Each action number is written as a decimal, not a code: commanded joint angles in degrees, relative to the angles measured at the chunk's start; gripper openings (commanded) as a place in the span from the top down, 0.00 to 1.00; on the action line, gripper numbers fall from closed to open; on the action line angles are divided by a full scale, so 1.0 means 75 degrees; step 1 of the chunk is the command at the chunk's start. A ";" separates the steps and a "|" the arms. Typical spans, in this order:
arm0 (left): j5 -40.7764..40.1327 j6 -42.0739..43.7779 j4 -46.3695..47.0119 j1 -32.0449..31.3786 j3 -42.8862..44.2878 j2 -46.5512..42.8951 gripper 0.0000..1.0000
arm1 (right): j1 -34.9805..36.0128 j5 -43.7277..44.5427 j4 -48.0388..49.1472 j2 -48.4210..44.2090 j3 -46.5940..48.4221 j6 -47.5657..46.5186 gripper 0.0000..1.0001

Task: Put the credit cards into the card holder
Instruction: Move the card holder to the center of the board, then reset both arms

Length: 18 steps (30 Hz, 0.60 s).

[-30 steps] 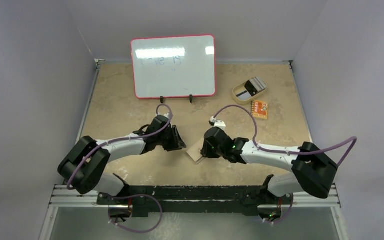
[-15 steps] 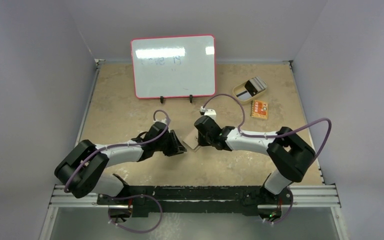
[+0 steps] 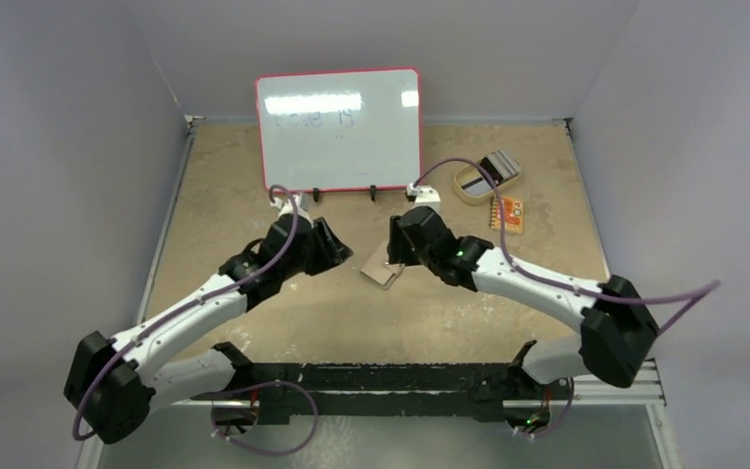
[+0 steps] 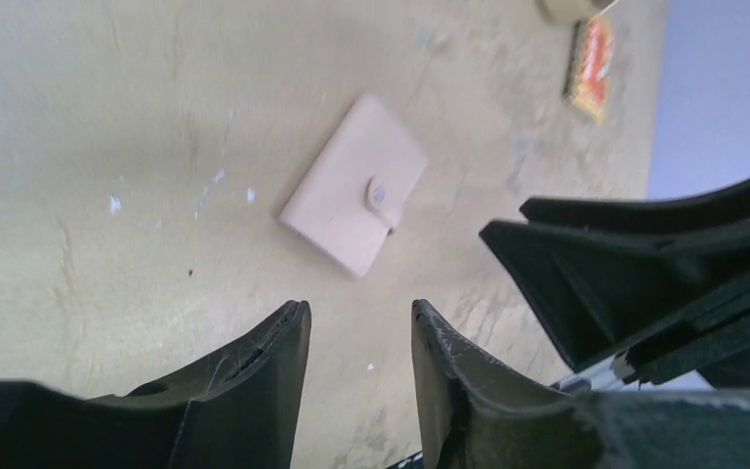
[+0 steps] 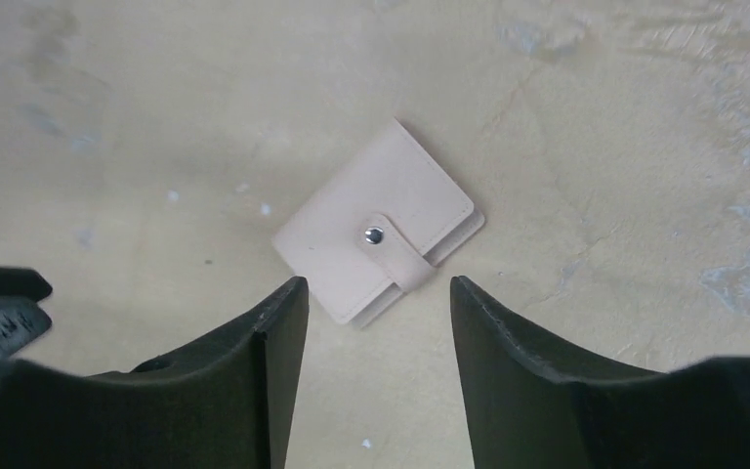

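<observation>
The card holder [image 5: 376, 234] is a small tan wallet, lying flat on the table with its snap tab fastened. It also shows in the top view, card holder [image 3: 381, 267], and in the left wrist view, card holder [image 4: 354, 195]. My right gripper [image 5: 379, 283] hovers open just above and short of it, touching nothing. My left gripper [image 4: 358, 311] is open and empty to the wallet's left, a short way off. The credit cards [image 3: 496, 168] lie in a tan oval dish [image 3: 466, 182] at the back right, one with a black stripe.
A red-framed whiteboard [image 3: 340, 129] stands at the back centre. An orange card-like item [image 3: 508, 213] lies just in front of the dish. The two grippers face each other closely over the table's middle, with grey walls on three sides.
Both arms have stretched farther from the near edge. The card holder now lies a little farther back, free of both grippers.
</observation>
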 commanded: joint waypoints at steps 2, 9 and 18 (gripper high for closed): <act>-0.2004 0.1046 -0.2452 -0.0040 0.1801 -0.0859 0.47 | -0.0020 0.0016 0.0109 -0.1516 -0.0192 0.0364 0.27; -0.3395 0.1824 -0.4120 -0.0040 0.3301 -0.1692 0.38 | -0.0019 0.0221 -0.0423 -0.3371 -0.0442 0.0651 0.01; -0.3506 0.1828 -0.4458 -0.0040 0.3379 -0.2876 0.33 | -0.0020 0.0779 -0.0852 -0.4741 -0.0640 0.1081 0.01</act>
